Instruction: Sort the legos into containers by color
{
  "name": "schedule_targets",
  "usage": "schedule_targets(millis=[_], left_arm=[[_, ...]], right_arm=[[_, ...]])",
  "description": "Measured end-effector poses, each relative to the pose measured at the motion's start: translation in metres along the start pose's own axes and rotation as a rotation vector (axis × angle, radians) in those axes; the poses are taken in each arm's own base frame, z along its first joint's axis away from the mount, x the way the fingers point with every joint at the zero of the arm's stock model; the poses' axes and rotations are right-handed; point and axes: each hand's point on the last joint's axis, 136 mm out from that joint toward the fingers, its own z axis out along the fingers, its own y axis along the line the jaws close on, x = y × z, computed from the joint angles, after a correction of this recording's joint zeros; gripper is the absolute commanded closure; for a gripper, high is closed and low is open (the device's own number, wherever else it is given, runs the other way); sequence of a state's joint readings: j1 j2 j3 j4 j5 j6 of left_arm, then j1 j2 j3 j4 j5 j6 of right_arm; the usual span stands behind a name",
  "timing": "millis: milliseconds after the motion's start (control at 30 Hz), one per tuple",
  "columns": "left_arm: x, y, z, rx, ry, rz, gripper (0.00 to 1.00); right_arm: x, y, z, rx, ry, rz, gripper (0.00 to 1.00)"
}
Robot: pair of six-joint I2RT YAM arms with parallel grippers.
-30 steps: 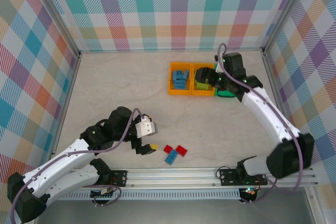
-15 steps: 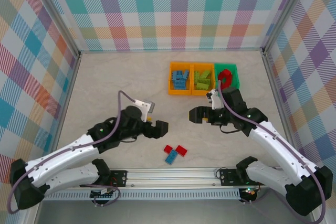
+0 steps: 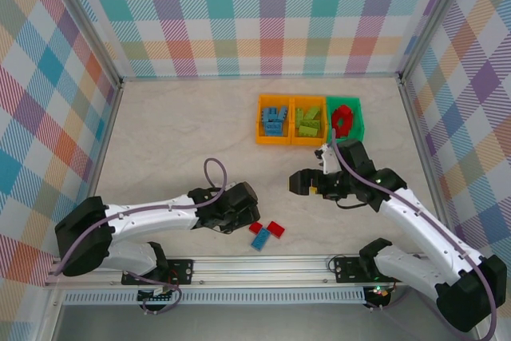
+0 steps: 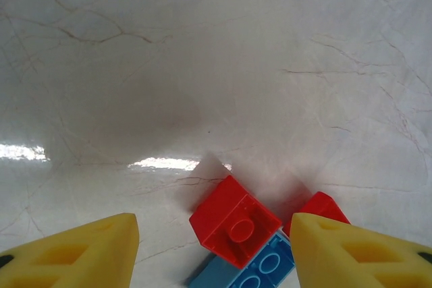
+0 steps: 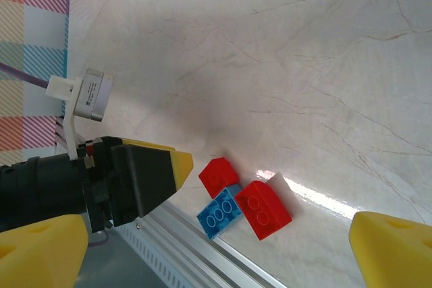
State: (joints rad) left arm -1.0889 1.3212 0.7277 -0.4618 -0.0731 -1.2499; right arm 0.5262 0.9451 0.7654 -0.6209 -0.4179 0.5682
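Near the front rail, the left gripper (image 4: 212,231) has dropped from mid-table, its jaws apart astride a red brick (image 4: 233,227) without touching it. A blue brick (image 3: 260,239) lies just beside. Mid-table, the right gripper (image 3: 297,184) stays wide open, empty. The bins (image 3: 260,120) are unmoved.

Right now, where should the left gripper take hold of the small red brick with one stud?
Take the small red brick from above, across the side faces clear of the blue brick touching its near edge. It lies cornerwise to the left gripper, so probably turn the wrist.
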Motion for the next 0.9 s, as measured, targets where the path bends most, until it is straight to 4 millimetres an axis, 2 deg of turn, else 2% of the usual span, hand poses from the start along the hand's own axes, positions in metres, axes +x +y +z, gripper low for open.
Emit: schedule_targets(millis=[133, 233, 333, 400, 567, 667, 900], left_arm=[[-0.010, 0.004, -0.006, -0.009, -0.059, -0.017, 0.36], [-0.025, 0.008, -0.026, -0.002, -0.144, -0.004, 0.33], [-0.039, 0.011, -0.048, 0.017, -0.222, 0.036, 0.31], [-0.047, 0.012, -0.061, 0.023, -0.269, 0.094, 0.28], [-0.059, 0.020, -0.078, -0.013, -0.344, 0.308, 0.22], [-0.061, 0.021, -0.088, -0.029, -0.361, 0.444, 0.18], [-0.058, 0.017, -0.102, -0.008, -0.362, 0.699, 0.14]], right_arm=[[0.017, -0.011, 0.013, 0.072, 0.051, -0.005, 0.00], [0.042, -0.011, 0.033, 0.138, 0.146, -0.063, 0.03], [0.067, -0.014, 0.052, 0.203, 0.239, -0.131, 0.13], [0.085, -0.021, 0.064, 0.265, 0.298, -0.179, 0.18], [0.117, -0.042, 0.088, 0.438, 0.429, -0.276, 0.22], [0.125, -0.044, 0.101, 0.493, 0.466, -0.328, 0.30], [0.122, -0.036, 0.120, 0.491, 0.456, -0.376, 0.47]])
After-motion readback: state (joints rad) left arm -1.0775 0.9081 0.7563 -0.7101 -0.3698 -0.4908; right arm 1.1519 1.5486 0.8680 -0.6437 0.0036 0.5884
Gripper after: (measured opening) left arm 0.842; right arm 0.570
